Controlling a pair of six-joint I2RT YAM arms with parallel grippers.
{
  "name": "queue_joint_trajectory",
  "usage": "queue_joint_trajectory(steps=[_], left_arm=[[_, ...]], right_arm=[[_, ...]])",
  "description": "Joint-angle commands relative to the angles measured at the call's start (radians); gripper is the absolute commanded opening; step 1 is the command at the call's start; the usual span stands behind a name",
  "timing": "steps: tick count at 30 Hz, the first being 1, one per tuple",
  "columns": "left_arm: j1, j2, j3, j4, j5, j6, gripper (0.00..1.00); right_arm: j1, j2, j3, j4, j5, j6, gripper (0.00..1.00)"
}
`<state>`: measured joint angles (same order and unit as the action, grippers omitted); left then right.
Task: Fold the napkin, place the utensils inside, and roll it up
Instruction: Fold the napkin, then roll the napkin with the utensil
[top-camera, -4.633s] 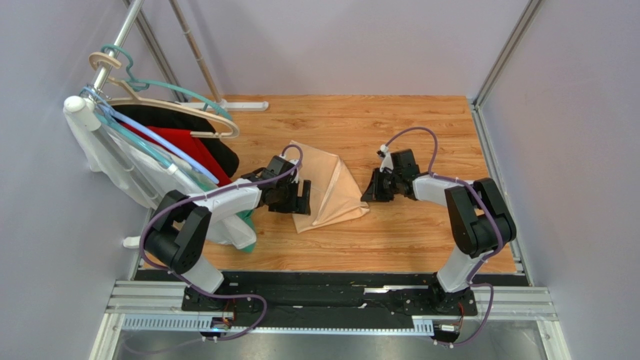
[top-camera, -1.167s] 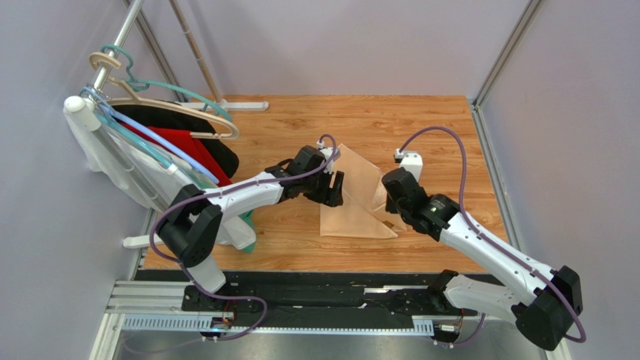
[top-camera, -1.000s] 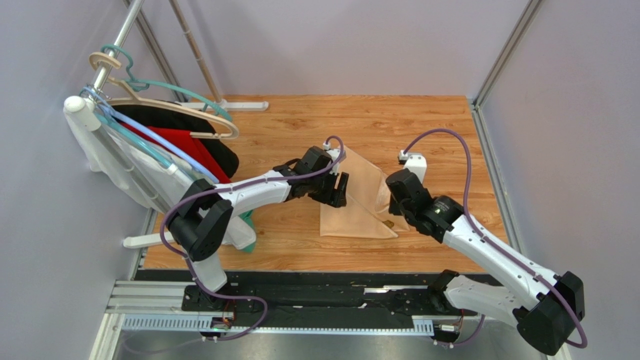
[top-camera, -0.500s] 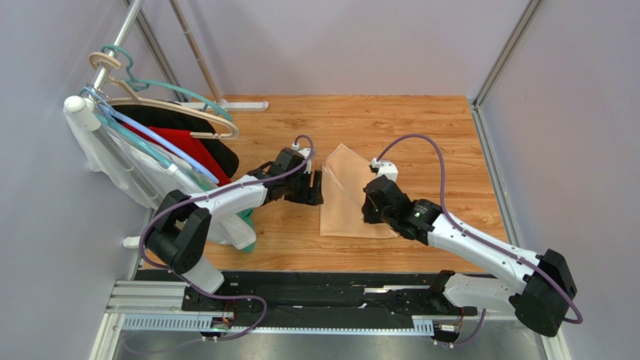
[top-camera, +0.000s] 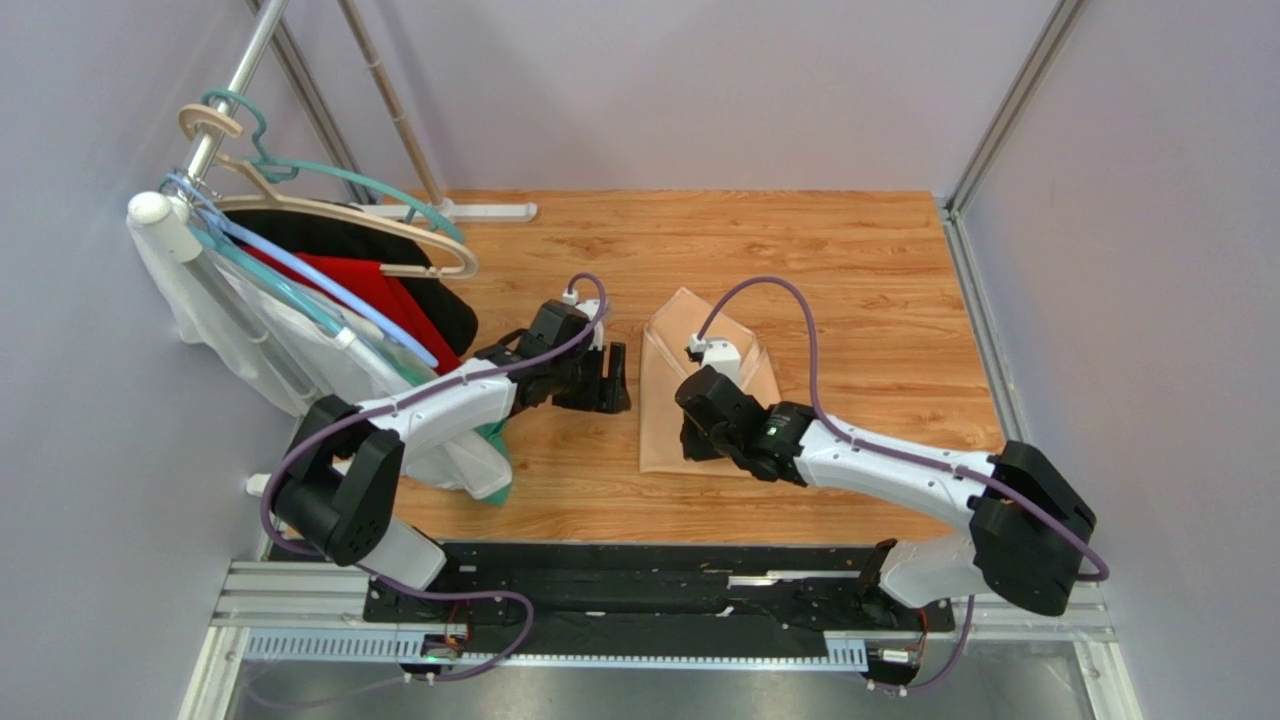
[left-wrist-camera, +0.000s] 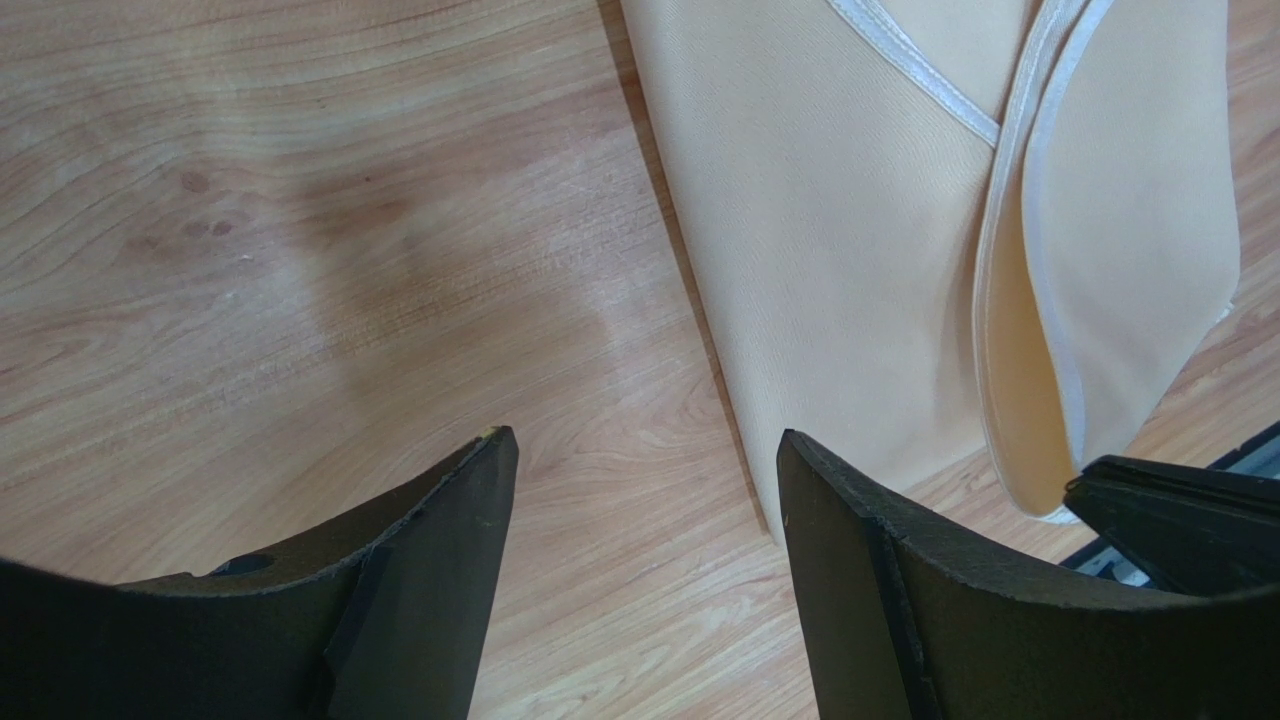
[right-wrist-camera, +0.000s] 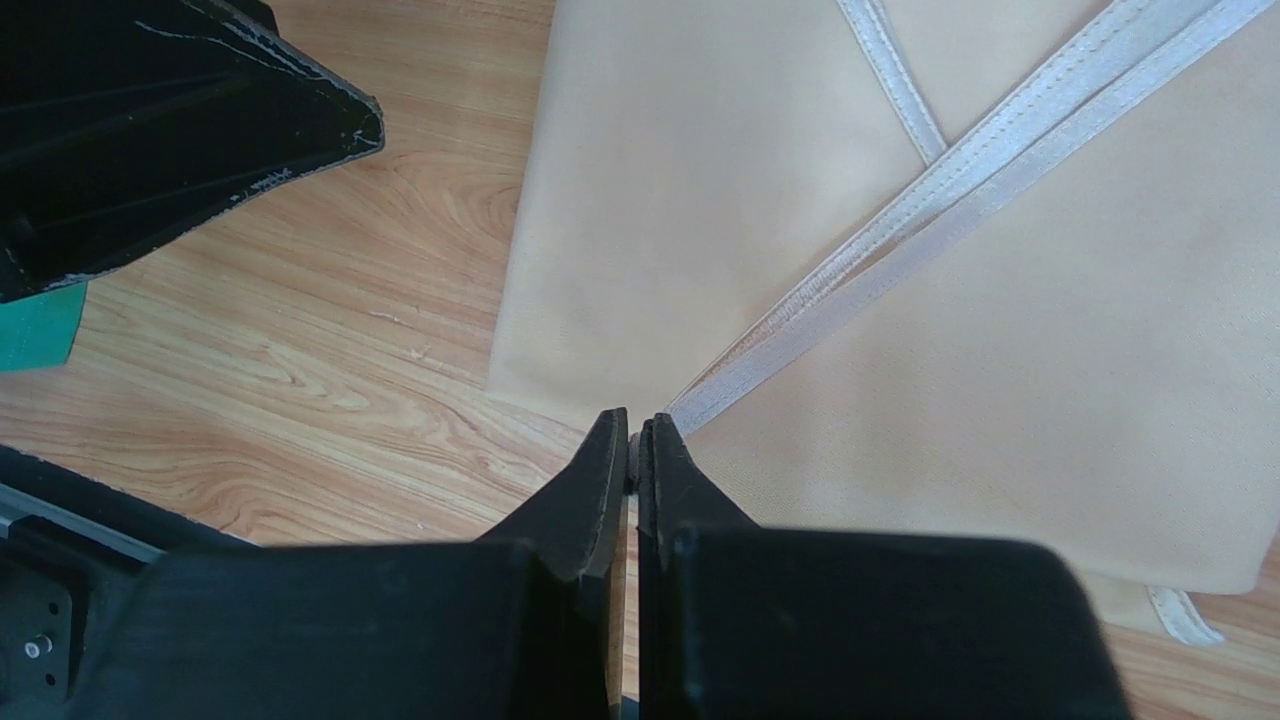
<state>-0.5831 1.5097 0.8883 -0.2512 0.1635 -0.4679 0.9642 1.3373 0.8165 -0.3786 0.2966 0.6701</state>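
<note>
The peach-beige napkin (top-camera: 664, 353) lies part-folded on the wooden table, one flap held up, its white hems crossing in the wrist views (right-wrist-camera: 977, 375) (left-wrist-camera: 842, 225). My right gripper (top-camera: 691, 450) (right-wrist-camera: 633, 425) sits low at the napkin's near left corner. Its jaws are pressed together, and the hem runs straight into the tips with a sliver of cloth pinched there. My left gripper (top-camera: 609, 380) (left-wrist-camera: 639, 438) stands open over bare wood just left of the napkin's left edge, with nothing between its fingers (left-wrist-camera: 451, 510). The utensils are out of view.
A clothes rack with hangers and white, red and black garments (top-camera: 301, 285) fills the left side. A green cloth (top-camera: 484, 468) hangs by the left arm. The black base rail (top-camera: 646, 578) runs along the near edge, and grey walls close the sides and back.
My right gripper swept left across the napkin, carrying a raised flap over and still holding it up. My left gripper drew back left off the cloth, staying open.
</note>
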Motion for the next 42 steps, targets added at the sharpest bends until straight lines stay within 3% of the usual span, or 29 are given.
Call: queue_joint_trajectory(steps=[1, 24, 29, 32, 35, 42], left_arm=[[0.006, -0.036, -0.008, 0.010, 0.007, -0.012, 0.74], [0.035, -0.074, -0.051, 0.003, 0.025, -0.018, 0.74], [0.042, -0.095, -0.058, -0.013, 0.021, -0.018, 0.75], [0.043, -0.115, -0.068, -0.023, 0.014, -0.020, 0.76], [0.043, -0.137, -0.077, -0.034, 0.014, -0.025, 0.78], [0.042, -0.164, -0.091, -0.043, 0.054, -0.025, 0.84]], right_arm=[[0.013, 0.043, 0.053, 0.104, 0.047, 0.032, 0.00], [0.071, 0.290, 0.136, 0.222, -0.040, 0.060, 0.00], [0.077, 0.284, 0.151, 0.225, -0.040, 0.056, 0.25], [0.076, 0.249, 0.156, 0.204, -0.016, 0.048, 0.49], [0.071, 0.172, 0.138, 0.175, 0.022, 0.039, 0.60], [0.001, -0.071, 0.037, 0.032, 0.059, -0.019, 0.66]])
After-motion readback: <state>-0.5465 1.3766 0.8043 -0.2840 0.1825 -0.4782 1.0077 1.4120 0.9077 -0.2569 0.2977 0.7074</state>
